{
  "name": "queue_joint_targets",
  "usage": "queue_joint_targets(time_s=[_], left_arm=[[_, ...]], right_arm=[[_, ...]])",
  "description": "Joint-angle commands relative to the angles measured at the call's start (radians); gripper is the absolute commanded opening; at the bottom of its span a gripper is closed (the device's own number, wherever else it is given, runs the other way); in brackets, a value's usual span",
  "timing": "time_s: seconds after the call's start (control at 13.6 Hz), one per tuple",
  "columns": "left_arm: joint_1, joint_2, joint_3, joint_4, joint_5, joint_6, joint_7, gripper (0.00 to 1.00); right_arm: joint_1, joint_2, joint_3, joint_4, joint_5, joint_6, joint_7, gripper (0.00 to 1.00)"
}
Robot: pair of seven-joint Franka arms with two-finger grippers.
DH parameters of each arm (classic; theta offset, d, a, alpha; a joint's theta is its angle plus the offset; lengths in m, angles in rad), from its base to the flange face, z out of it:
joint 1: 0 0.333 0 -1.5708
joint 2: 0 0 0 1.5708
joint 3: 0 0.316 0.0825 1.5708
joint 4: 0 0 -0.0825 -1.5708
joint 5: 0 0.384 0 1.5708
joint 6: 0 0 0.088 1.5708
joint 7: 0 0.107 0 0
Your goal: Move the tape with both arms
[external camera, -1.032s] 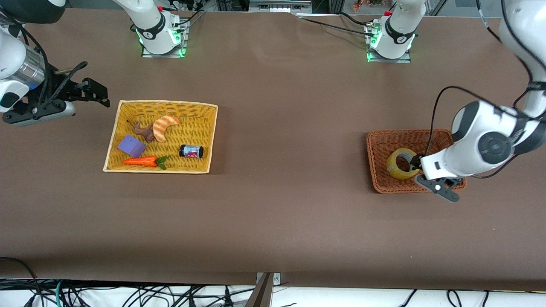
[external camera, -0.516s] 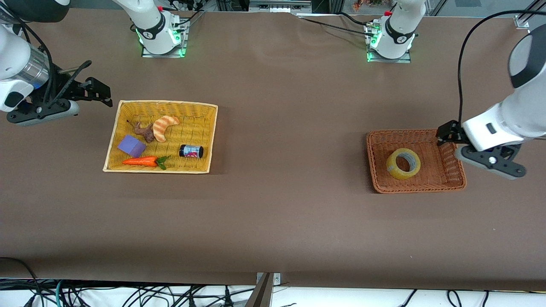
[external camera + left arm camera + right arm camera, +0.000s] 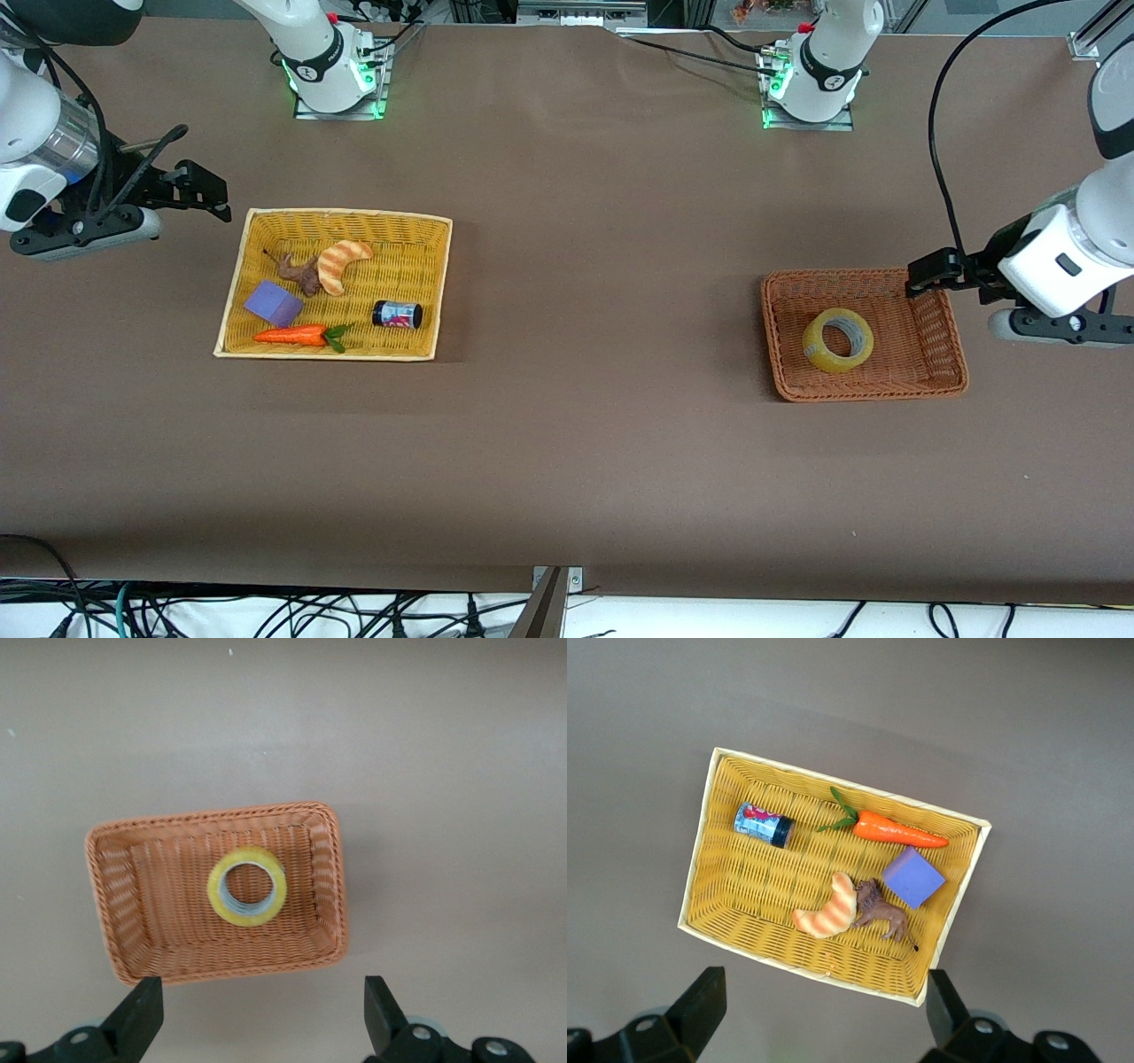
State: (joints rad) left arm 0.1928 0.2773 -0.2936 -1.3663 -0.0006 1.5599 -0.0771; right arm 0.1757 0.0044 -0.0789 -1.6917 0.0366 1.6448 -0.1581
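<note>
Over the orange basket's [image 3: 948,359] rim toward the left arm's end, we see the left gripper [image 3: 921,275] with fingers apart, holding nothing. The tape [image 3: 838,340] lies flat inside that basket. We judge the transfer complete; the left gripper has withdrawn upward from the ring. The right gripper [image 3: 205,188] waits beside the yellow basket [image 3: 232,292], fingers spread. We count one tape, two baskets, two grippers, five other items.

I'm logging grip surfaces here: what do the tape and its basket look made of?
The tape: glossy, translucent yellowish plastic film wound on a matte grey core, probably cardboard or plastic. The orange-brown basket: woven wicker or rattan-like strands, ribbed weave visible, matte.
</note>
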Motion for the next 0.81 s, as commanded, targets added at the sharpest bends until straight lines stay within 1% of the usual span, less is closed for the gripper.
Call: queue_joint_targets(time_s=[0.0, 0.07, 0.15, 0.22, 0.29, 0.37, 0.44, 0.59, 0.74], left_arm=[[-0.208, -0.172, 0.261, -0.213, -0.064, 0.133, 0.086, 1.0], [-0.222, -0.246, 0.266, -0.332, -0.062, 0.223, 0.086, 1.0], [-0.223, -0.288, 0.277, -0.409, -0.062, 0.251, 0.088, 1.0], [-0.227, -0.303, 0.281, -0.424, -0.061, 0.252, 0.086, 1.0], [-0.252, -0.305, 0.283, -0.421, -0.03, 0.252, 0.086, 1.0], [-0.271, -0.309, 0.283, -0.419, 0.037, 0.25, 0.086, 1.0], [-0.273, -0.308, 0.281, -0.416, 0.051, 0.244, 0.086, 1.0], [-0.265, -0.285, 0.28, -0.369, 0.028, 0.212, 0.086, 1.0], [-0.263, -0.283, 0.28, -0.367, 0.028, 0.207, 0.086, 1.0]], right_arm=[[0.011, -0.018, -0.007, -0.003, -0.014, -0.005, 0.005, 1.0], [0.011, -0.018, -0.007, -0.005, -0.014, -0.005, 0.005, 1.0], [0.011, -0.018, -0.007, -0.005, -0.015, -0.005, 0.005, 1.0], [0.011, -0.02, -0.007, -0.005, -0.02, -0.005, 0.005, 1.0], [0.011, -0.02, -0.007, -0.005, -0.02, -0.005, 0.005, 1.0], [0.011, -0.02, -0.007, -0.006, -0.02, -0.005, 0.005, 1.0], [0.011, -0.02, -0.007, -0.006, -0.02, -0.005, 0.005, 1.0], [0.01, -0.02, -0.007, -0.006, -0.02, -0.003, 0.003, 1.0], [0.01, -0.02, -0.007, -0.005, -0.021, -0.003, 0.005, 1.0]])
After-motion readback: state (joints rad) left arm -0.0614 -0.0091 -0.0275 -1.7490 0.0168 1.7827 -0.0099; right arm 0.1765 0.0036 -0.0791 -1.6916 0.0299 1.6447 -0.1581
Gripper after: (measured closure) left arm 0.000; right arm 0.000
